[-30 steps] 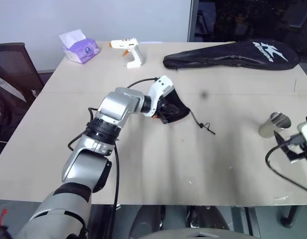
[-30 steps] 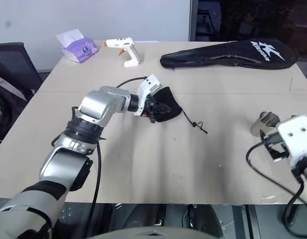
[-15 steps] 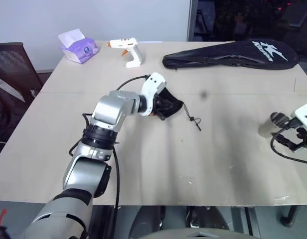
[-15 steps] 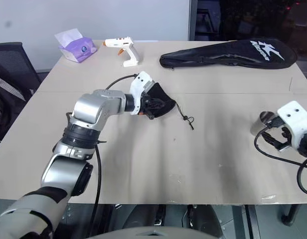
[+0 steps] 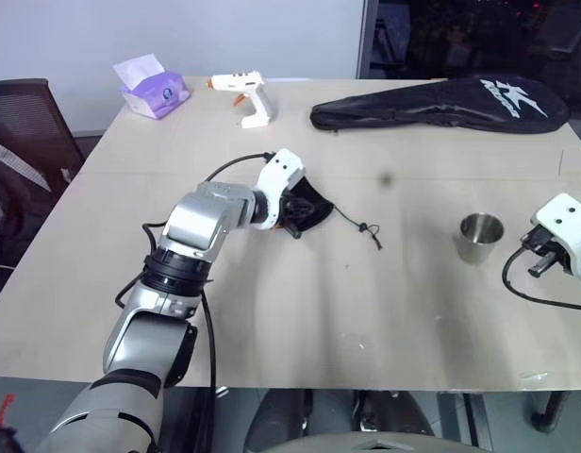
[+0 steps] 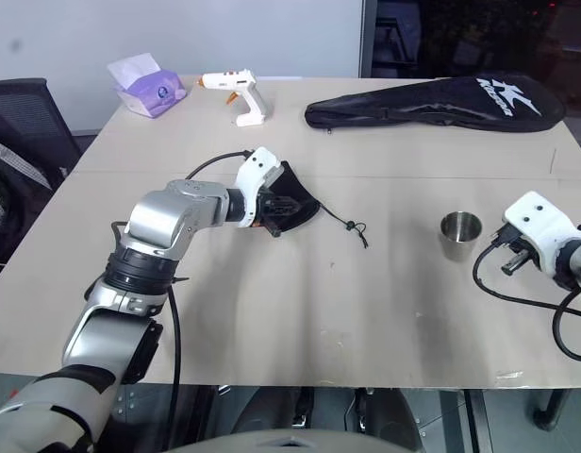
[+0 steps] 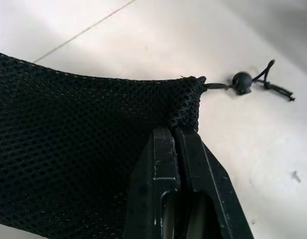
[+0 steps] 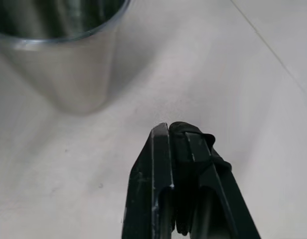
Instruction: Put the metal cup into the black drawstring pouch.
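We count two grippers, one cup, one pouch, one glue gun, one tissue box and one racket cover on the beige rectangular table (image 5: 300,321). Nearest us, the table's front half is bare, with wide open room between the two arms.

At the right edge, our right gripper (image 8: 179,130) sits low over the tabletop, its two black fingers pressed together on nothing. The small shiny silver steel cup (image 5: 480,237) stands upright just beside it, toward the table's middle, apart from the fingertips.

Our left arm reaches forward and bends inward, its left gripper (image 7: 176,130) angled down, fingers pinching the top hem of the small black mesh drawstring pouch (image 5: 305,209) near its corner. The pouch lies near the table's centre, well apart from the cup; its thin cord and toggle (image 7: 241,80) trail out toward the cup's side.

Farther back lie a white glue gun (image 5: 245,95), a purple tissue box (image 5: 151,89) at the far left corner, and a long black racket cover with white logo (image 5: 441,102) along the far right edge.
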Tool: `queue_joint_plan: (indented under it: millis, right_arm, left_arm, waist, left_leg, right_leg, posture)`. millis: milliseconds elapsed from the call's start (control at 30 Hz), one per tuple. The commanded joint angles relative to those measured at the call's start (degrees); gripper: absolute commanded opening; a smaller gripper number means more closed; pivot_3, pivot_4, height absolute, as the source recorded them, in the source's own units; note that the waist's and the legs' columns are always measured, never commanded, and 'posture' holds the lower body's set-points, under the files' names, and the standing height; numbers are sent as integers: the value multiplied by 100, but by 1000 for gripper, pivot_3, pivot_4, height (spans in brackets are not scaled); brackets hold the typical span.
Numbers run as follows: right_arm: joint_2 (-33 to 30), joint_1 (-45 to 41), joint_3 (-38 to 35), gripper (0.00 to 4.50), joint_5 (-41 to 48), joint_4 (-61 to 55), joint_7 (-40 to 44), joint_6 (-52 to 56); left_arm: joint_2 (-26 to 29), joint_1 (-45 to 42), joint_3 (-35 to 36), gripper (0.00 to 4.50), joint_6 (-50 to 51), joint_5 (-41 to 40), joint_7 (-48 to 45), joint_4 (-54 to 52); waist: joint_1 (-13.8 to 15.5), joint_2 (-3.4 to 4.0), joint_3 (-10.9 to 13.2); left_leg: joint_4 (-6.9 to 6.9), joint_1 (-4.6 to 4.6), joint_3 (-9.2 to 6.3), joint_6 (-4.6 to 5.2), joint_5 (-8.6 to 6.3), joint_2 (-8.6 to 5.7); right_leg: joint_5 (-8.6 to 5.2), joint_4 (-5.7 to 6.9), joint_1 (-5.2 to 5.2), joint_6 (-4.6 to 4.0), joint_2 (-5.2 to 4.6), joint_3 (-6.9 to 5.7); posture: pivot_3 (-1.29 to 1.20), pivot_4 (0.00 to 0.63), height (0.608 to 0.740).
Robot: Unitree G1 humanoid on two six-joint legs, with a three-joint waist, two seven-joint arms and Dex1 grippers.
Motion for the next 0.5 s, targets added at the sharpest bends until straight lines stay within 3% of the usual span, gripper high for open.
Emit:
queue_joint_plan:
  millis: [33,67,167,333,500]
  right_arm:
    - [-166,231,-922,559,227,-663,457,74]
    - [-151,246,-1114,735,356,-862,553,208]
    - [-167,-50,-1647,1935,875,-1423,717,908]
    - [-218,-887,-1777,1935,1833,-1992,788,1925]
    - [-36,-1187,-910,1935,2041,-2080,366,2283]
  left_arm:
    - [52,-28,-10,0,-158,66,-44,-18]
    - [53,-22,-18,0,-166,70,-50,-17]
    - [76,11,-39,0,-168,80,-63,-55]
    - [108,27,-51,0,-151,76,-67,-89]
    - [91,25,-78,0,-154,80,-65,-108]
  waist:
    - [-5,0,0]
    - [-8,0,0]
    - [-34,-1,0]
    - [-29,0,0]
    - [-2,-6,3]
  left_leg:
    - [-1,-2,0,0,0,0]
    - [-1,-2,0,0,0,0]
    - [-1,2,1,0,0,0]
    - [-1,6,-1,-1,1,1]
    - [0,0,-2,0,0,1]
  right_leg:
    - [0,-1,0,0,0,-1]
    - [0,-2,0,0,0,-1]
    - [0,0,1,0,0,-1]
    - [0,5,1,0,1,0]
    - [1,-2,1,0,-2,-1]
  posture:
    - [0,150,740]
    - [0,150,740]
    - [0,150,740]
    - [0,150,740]
    - [0,150,740]
